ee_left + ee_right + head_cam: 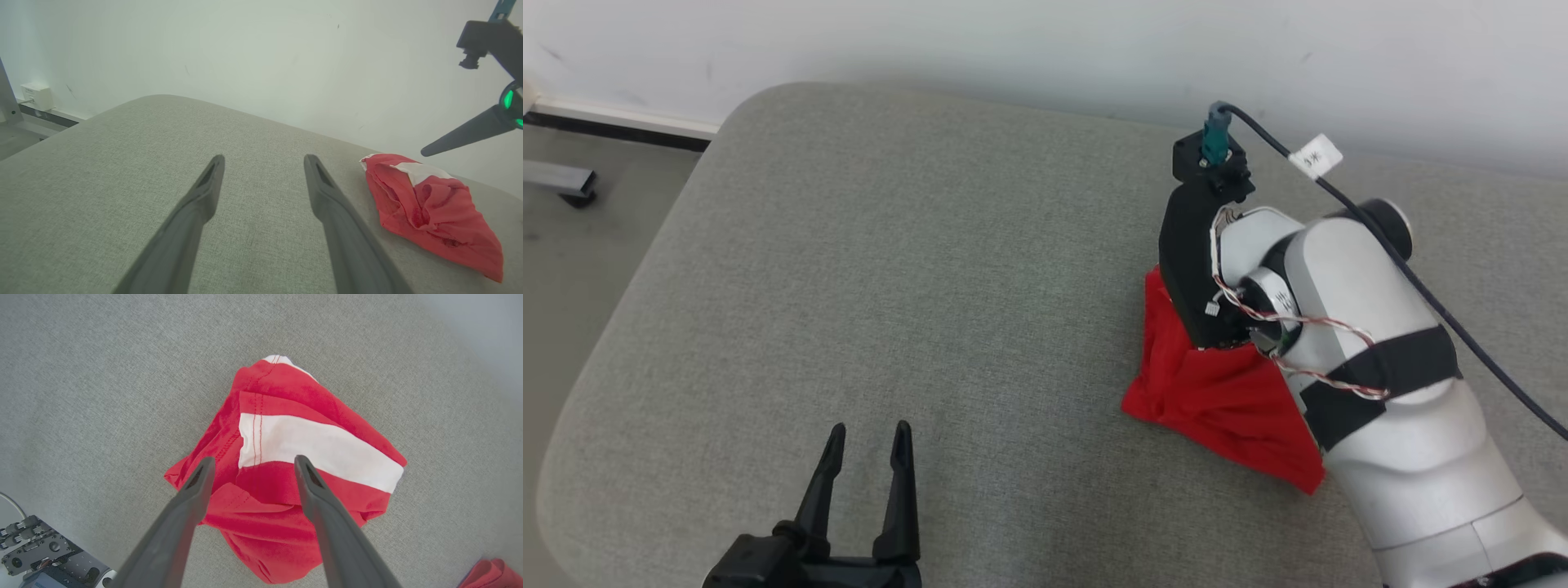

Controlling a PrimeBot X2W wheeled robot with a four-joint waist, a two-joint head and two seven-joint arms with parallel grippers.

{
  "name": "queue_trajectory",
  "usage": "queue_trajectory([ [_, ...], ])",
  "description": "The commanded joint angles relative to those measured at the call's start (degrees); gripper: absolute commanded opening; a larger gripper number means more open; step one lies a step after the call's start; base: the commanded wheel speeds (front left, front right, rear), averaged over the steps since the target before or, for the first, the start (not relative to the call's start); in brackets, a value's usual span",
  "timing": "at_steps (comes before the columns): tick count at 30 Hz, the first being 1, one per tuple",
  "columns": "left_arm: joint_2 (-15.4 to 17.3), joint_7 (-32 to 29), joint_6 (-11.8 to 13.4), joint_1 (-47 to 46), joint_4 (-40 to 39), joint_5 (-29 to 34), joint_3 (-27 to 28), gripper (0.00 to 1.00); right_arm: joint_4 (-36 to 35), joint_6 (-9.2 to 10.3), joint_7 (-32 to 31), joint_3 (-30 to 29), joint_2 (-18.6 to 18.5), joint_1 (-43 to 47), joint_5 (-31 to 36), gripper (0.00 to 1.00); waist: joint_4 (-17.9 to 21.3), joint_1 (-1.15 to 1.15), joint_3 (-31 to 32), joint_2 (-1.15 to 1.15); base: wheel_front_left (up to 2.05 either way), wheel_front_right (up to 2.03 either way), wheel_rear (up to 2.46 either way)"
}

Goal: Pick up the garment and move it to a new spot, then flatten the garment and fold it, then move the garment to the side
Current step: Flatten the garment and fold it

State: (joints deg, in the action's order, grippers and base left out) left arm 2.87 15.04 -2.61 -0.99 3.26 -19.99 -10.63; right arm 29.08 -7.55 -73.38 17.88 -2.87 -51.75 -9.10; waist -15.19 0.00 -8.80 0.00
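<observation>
One crumpled red cloth garment with a white band (282, 392) on one grey fabric cushion (931, 245), right gripper (251, 463) above it, fingers spread, left gripper (866, 437) well apart, also spread.

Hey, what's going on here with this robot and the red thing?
The robot's right claw hangs open above a crumpled red cloth garment with a white stripe, which lies on the grey fabric-covered surface and is not yet gripped. The left claw, also open, hovers over bare fabric off to the side.

Grey cushion (931, 269) against white wall (1013, 41)
</observation>
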Motion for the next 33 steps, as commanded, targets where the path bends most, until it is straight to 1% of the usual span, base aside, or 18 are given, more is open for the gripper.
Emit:
queue_trajectory([
  [1, 0.0, 0.2, -0.3, -0.6, 0.1, 0.4, -0.2, 1.00, 0.5, 0.14, -1.1, 0.4, 0.0, -0.9, 0.9, 1.00, -0.7, 0.00, -0.6, 0.00, 0.00, 0.00, 0.00],
  [6, 0.0, 0.2, -0.3, -1.5, 0.6, 0.6, -1.8, 1.00, 3.2, 0.14, -6.1, -1.9, 0.0, -3.2, 2.7, 1.00, -2.6, 0.00, -1.6, 0.00, 0.00, 0.00, 0.00],
  [11, 0.0, 0.2, -0.8, -1.3, 1.1, 1.0, -2.7, 1.00, 4.8, 0.14, -8.1, -4.3, 0.0, -3.1, 4.6, 1.00, -4.2, 0.00, -1.9, 0.00, 0.00, 0.00, 0.00],
  [17, 0.0, 0.2, -1.3, -0.7, 2.1, 1.5, -3.6, 1.00, 6.3, 0.14, -5.3, -7.2, 0.0, -0.8, 7.6, 1.00, -6.1, 0.00, -0.8, 0.00, 0.00, 0.00, 0.00],
  [20, 0.0, 0.2, -1.3, -0.6, 2.1, 1.7, -4.1, 1.00, 7.3, 0.14, -4.9, -8.6, 0.0, 0.0, 8.5, 1.00, -7.1, 0.00, -0.9, 0.00, 0.00, 0.00, 0.00],
  [23, 0.0, 0.2, -1.4, -0.9, 2.1, 1.7, -4.2, 1.00, 7.5, 0.14, -3.6, -9.1, 0.0, 0.2, 10.1, 1.00, -7.7, 0.00, -1.4, 0.00, 0.00, 0.00, 0.00],
  [33, 0.0, 0.2, -1.5, -1.2, 2.2, 1.6, -5.1, 1.00, 8.7, 0.14, -0.6, -10.7, 0.0, 0.4, 11.8, 1.00, -9.3, 0.00, -2.2, 0.00, 0.00, 0.00, 0.00],
])
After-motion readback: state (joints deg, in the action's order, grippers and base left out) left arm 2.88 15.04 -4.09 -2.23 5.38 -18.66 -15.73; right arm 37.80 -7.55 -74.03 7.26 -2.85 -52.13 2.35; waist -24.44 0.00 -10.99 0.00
